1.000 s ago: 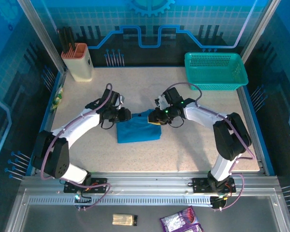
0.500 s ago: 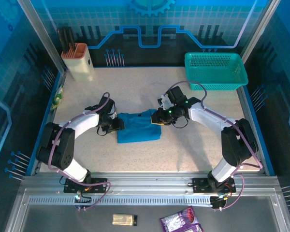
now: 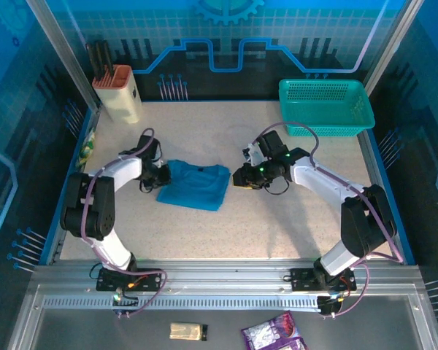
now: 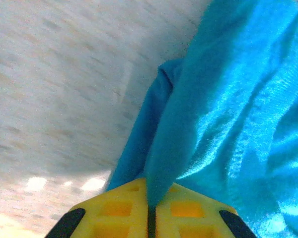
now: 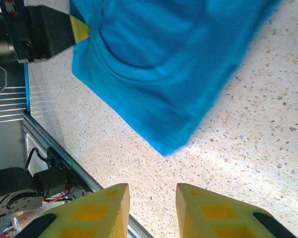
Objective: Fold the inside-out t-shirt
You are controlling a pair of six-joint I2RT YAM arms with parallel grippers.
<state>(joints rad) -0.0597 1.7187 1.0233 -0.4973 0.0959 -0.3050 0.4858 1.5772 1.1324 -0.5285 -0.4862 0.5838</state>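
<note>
Teal cloth of the t-shirt (image 3: 196,184) lies folded left of centre on the table (image 3: 292,219). The left gripper (image 4: 151,201) pinches its left edge tight, probably to drag it square, while the right gripper (image 5: 152,196), slightly open and empty, hangs clear alongside.

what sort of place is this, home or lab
Probably a robot lab cell: a metal frame and blue panels wall in the table, the left arm and right arm are bolted at its near edge, with a t-shirt and basket as props.
</note>
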